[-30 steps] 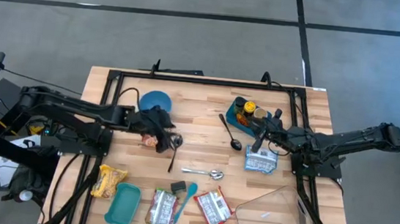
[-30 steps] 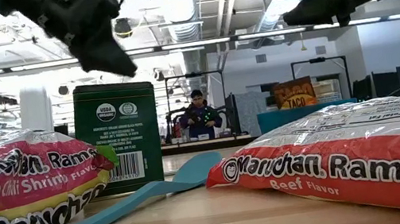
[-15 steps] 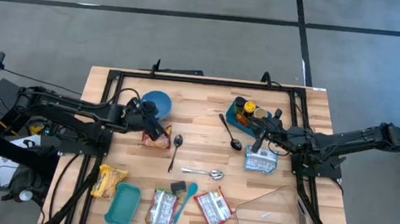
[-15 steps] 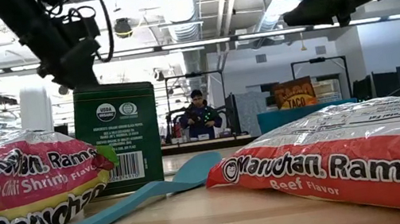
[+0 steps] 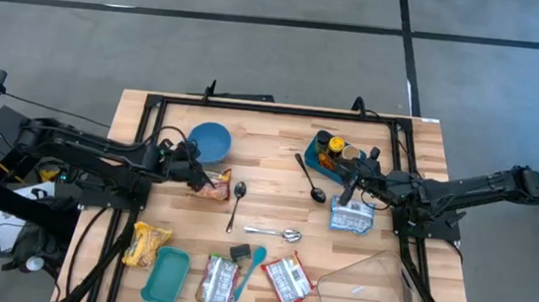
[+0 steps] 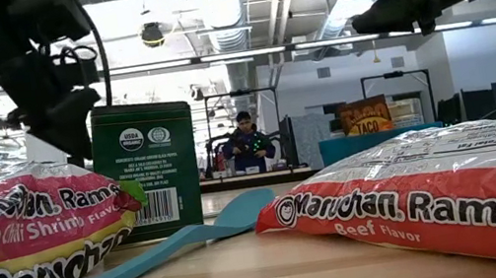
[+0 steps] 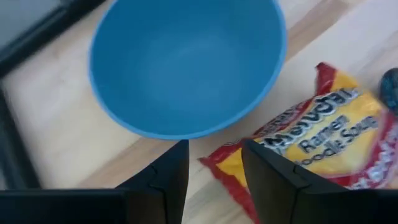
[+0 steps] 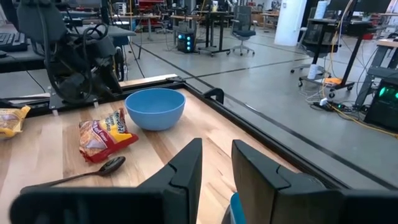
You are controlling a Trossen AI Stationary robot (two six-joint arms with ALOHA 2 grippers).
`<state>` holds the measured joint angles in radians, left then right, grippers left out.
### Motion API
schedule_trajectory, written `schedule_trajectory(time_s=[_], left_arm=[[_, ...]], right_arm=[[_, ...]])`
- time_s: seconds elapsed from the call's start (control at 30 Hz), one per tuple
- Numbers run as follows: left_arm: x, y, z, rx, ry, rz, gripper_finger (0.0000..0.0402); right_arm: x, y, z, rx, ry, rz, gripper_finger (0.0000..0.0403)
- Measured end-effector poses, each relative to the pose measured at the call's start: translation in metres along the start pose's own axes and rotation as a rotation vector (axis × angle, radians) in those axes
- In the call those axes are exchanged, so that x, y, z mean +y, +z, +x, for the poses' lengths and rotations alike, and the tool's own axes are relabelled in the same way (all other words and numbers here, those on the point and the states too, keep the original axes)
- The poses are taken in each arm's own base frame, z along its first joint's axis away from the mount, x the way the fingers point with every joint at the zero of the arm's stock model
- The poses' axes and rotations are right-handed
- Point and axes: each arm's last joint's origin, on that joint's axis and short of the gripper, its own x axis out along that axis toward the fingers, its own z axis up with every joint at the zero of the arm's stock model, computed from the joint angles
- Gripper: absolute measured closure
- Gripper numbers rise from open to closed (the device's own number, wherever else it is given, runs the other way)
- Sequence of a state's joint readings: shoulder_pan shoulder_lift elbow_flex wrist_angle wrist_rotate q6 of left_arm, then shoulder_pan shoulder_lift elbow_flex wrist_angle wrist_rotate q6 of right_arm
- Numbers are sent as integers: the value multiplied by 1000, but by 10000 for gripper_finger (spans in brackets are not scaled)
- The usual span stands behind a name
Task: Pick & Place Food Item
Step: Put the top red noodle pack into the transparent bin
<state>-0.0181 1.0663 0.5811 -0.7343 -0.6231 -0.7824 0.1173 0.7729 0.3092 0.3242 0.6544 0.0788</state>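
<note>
- Since a second ago the left gripper (image 5: 200, 171) has pulled back toward its own side of the wooden table (image 5: 279, 152); it was over the red-and-yellow ramen soup packet (image 5: 210, 188) then, and now sits just beside the packet's edge, nearer the blue plastic bowl (image 5: 210, 141).
- That packet lies flat on the table, free of the jaws, just in front of the bowl, with the dark-bowled spoon (image 5: 236, 201) beside it.
- Seen from the left wrist, the left jaws stand apart with nothing between them — bowl (image 7: 186, 62) and packet (image 7: 311, 143) show beyond the two dark fingers (image 7: 168, 180).
- The right gripper (image 5: 350, 190) has not shifted over that second; it hangs above the white-and-blue food packet (image 5: 351, 216), near the teal tray of spice jars (image 5: 333, 151).
- Its jaws sit a little apart, empty, in the right wrist view.
- At the table's near edge lie a yellow snack bag (image 5: 145, 243), a teal oblong container (image 5: 166, 275), two more ramen packets (image 5: 252, 280), a teal spatula (image 5: 249, 267), a silver spoon (image 5: 276, 233) and a clear plastic lid (image 5: 366, 284).
- From table height, a green tin (image 6: 147, 168) stands behind those packets — a person (image 6: 247, 144) is far off in the room.
</note>
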Motion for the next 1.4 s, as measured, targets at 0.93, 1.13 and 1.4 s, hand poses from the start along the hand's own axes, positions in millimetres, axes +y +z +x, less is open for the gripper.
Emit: schedule_trajectory(time_s=[0.93,1.13,1.4], left_arm=[[44,-37,20,55,-359,-280,259],[49,-34,25,79,-389,-294,259],[55,-40,35,116,-412,-308,259]], right_arm=[[0,0,0,2,-1,26,321],[0,0,0,1,-1,26,321],[0,0,0,2,0,26,321]])
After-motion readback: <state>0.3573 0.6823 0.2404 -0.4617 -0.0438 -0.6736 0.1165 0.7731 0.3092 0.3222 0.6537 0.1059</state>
